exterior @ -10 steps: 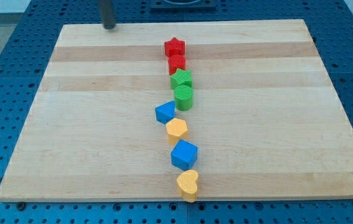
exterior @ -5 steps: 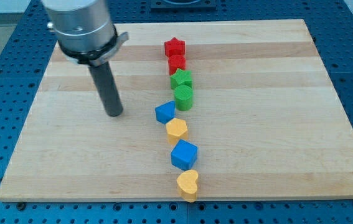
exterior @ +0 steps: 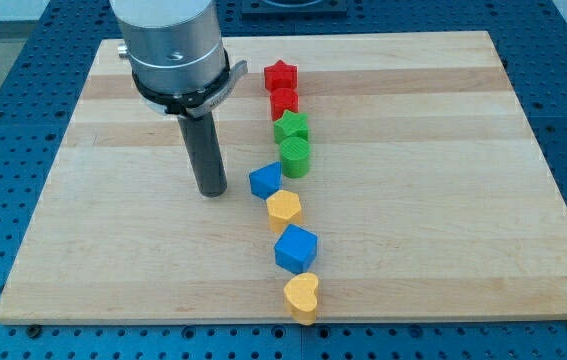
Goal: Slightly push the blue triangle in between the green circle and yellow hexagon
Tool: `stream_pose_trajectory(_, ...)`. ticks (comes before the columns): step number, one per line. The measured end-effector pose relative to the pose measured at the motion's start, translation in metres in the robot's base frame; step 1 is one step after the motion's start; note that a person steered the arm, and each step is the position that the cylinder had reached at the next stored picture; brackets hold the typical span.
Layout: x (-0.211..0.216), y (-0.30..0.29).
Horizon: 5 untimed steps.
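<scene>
The blue triangle [exterior: 265,181] lies on the wooden board [exterior: 443,200], just left of the column of blocks. The green circle [exterior: 295,157] is right above it to the right, and the yellow hexagon [exterior: 284,209] right below it. The triangle touches or nearly touches both. My tip [exterior: 212,190] stands on the board a short way to the left of the blue triangle, with a small gap between them.
A column of blocks runs down the middle: a red star [exterior: 280,74], a red block [exterior: 283,101], a green star [exterior: 291,127], then below the hexagon a blue cube [exterior: 295,249] and a yellow heart [exterior: 302,296] at the board's bottom edge.
My tip has come from the board's top left corner down and to the right, ending close to the left of the blue triangle. No block has moved.
</scene>
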State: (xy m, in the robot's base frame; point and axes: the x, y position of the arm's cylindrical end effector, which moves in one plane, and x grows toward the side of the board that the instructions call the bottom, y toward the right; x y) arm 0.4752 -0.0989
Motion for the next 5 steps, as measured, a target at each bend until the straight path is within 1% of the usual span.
stream_pose_trajectory(1, 0.004, 0.017)
stream_pose_trajectory(5, 0.004, 0.037)
